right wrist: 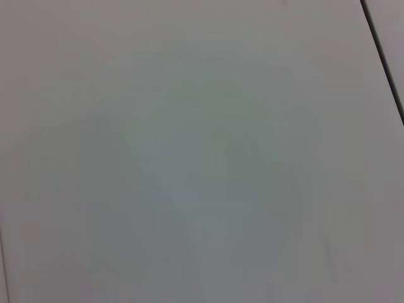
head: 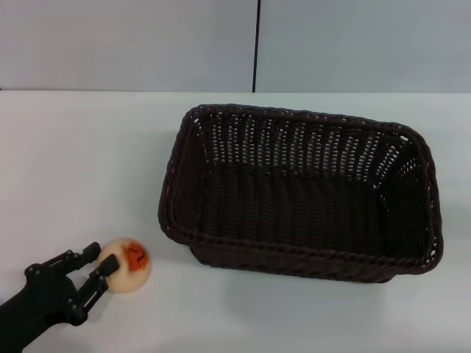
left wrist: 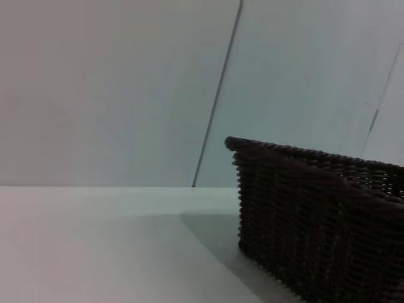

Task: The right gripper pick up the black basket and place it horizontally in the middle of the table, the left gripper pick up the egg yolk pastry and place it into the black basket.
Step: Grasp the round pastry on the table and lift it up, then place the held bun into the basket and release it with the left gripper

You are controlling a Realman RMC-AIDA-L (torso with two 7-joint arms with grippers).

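Observation:
The black basket (head: 302, 193) stands upright and lengthwise across the middle of the white table (head: 81, 162), its opening up and nothing inside. One end of it shows in the left wrist view (left wrist: 315, 221). The egg yolk pastry (head: 129, 266) lies on the table near the front left, a short way off the basket's left front corner. My left gripper (head: 105, 259) is at the pastry's left side, open, with its fingertips (head: 112, 266) at the pastry's edge and not around it. My right gripper is out of view.
A grey wall with a dark vertical seam (head: 256, 44) runs behind the table. The right wrist view shows only a plain pale surface (right wrist: 189, 158). Bare tabletop lies to the left of the basket and along the front edge.

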